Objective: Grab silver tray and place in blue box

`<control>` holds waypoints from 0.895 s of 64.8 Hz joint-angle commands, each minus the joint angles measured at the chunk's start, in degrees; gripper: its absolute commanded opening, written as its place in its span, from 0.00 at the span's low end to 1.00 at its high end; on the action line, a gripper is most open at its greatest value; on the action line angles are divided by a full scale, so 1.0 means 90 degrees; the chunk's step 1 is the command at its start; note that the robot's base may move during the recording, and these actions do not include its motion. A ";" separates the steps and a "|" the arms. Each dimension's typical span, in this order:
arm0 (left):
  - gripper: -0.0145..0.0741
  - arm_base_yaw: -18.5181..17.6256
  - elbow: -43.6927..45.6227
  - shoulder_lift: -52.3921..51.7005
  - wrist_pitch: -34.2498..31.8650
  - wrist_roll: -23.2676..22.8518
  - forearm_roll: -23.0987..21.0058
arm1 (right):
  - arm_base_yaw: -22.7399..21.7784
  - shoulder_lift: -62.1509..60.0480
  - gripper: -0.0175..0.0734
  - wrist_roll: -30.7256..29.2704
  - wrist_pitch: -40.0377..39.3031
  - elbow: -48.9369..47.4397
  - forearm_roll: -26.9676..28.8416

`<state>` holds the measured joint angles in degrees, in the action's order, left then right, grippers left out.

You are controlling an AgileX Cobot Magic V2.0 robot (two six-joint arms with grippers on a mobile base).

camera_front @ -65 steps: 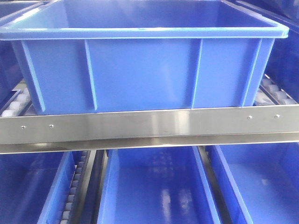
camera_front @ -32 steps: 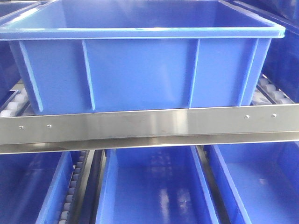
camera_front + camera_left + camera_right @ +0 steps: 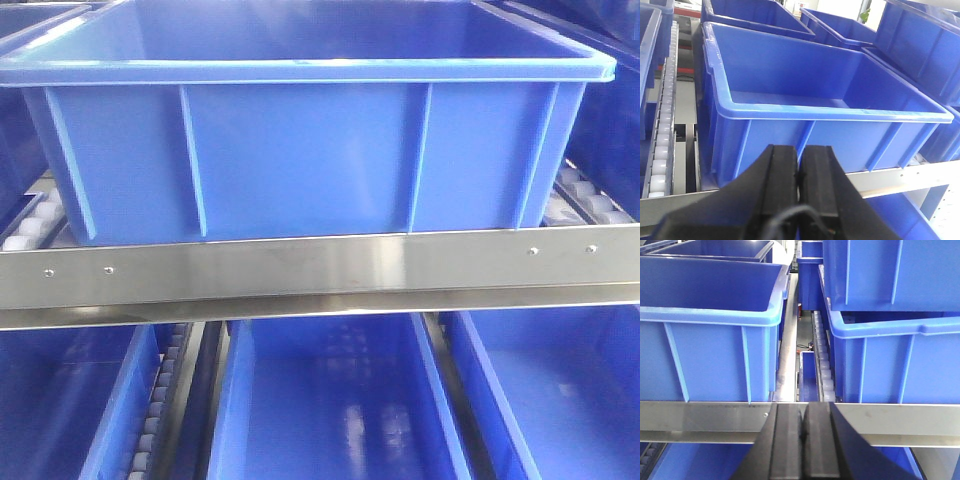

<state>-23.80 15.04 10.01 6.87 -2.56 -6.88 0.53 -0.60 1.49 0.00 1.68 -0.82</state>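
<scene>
A large blue box of smooth, glossy plastic fills the front view, sitting on a shelf behind a brushed steel rail dotted with small screws. The box is rectangular, with a rounded lip around its rim and raised vertical ribs along its side wall; what shows of its inside is bare. White plastic rollers run in a track just beside it. Narrower blue bins sit on the shelf below. The left gripper points at the near wall of the box, its two flat black jaws pressed together with nothing between them. The right gripper faces the rail near the box's right corner, its jaws likewise closed and empty. The silver tray appears in none of the views.
</scene>
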 commanded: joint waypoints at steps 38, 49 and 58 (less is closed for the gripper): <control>0.15 -0.0034 0.0194 0.0064 -0.0498 0.0000 -0.0007 | -0.0051 -0.0133 0.25 0.0042 -0.0646 -0.0124 -0.0137; 0.15 -0.0034 0.0194 0.0064 -0.0498 0.0000 -0.0007 | -0.0051 -0.0133 0.25 0.0042 -0.0646 -0.0124 -0.0137; 0.15 -0.0034 0.0184 0.0064 -0.0498 0.0000 -0.0007 | -0.0051 -0.0133 0.25 0.0042 -0.0646 -0.0124 -0.0137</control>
<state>-23.80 15.04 10.01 6.87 -2.56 -6.88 0.53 -0.60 1.91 -0.30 1.68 -1.29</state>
